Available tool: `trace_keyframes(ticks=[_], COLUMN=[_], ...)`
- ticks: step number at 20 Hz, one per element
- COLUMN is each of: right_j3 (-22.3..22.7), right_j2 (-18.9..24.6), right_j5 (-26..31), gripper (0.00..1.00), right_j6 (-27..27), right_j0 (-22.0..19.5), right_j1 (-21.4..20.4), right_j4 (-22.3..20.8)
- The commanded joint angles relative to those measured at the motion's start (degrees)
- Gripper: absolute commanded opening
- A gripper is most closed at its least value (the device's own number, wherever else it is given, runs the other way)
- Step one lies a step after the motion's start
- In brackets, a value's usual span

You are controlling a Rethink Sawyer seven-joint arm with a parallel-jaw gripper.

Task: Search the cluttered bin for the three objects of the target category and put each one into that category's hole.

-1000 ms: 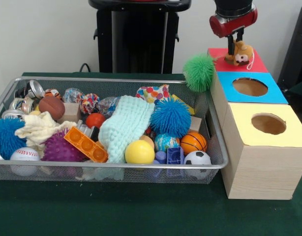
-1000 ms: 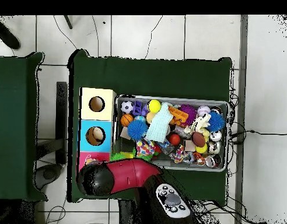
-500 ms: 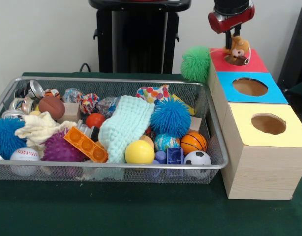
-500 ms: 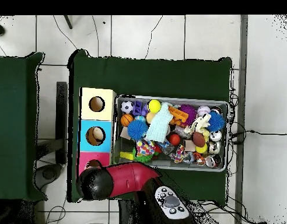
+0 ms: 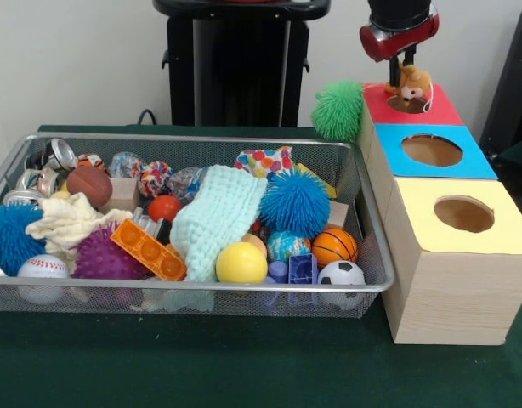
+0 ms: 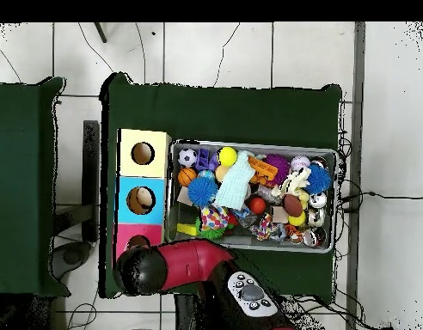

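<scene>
My gripper (image 5: 403, 76) is shut on the orange-tan plush animal (image 5: 415, 84) and holds it just above the round hole (image 5: 408, 104) in the red box top (image 5: 439, 110). In the overhead view the arm's head (image 6: 142, 268) covers part of the red box (image 6: 125, 234); the plush is hidden there. The wire mesh bin (image 5: 201, 138) is full of balls, blocks and cloth, and also shows in the overhead view (image 6: 254, 144). I cannot pick out other stuffed toys in the clutter.
A green fuzzy ball (image 5: 339, 109) sits at the bin's far right corner against the red box. The blue-topped box (image 5: 469, 161) and the yellow-topped box (image 5: 507, 229) stand in a row in front of the red one. The robot's black pedestal (image 5: 235, 68) stands behind the bin.
The gripper moved level with the plush, carrying it a little way over the red top and uncovering the hole. The green fuzzy ball shifted slightly left and up. Little has moved in the last half second.
</scene>
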Motion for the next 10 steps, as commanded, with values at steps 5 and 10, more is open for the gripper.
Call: trace_keyframes(ticks=[5, 10], right_j3=[-1.9, -0.2], right_j2=[4.6, 11.2], right_j5=[8.6, 21.1], gripper=[0.0, 0.0], right_j6=[1.6, -0.1], right_j0=[-0.6, -5.8], right_j1=[0.3, -10.7], right_j4=[0.5, 9.1])
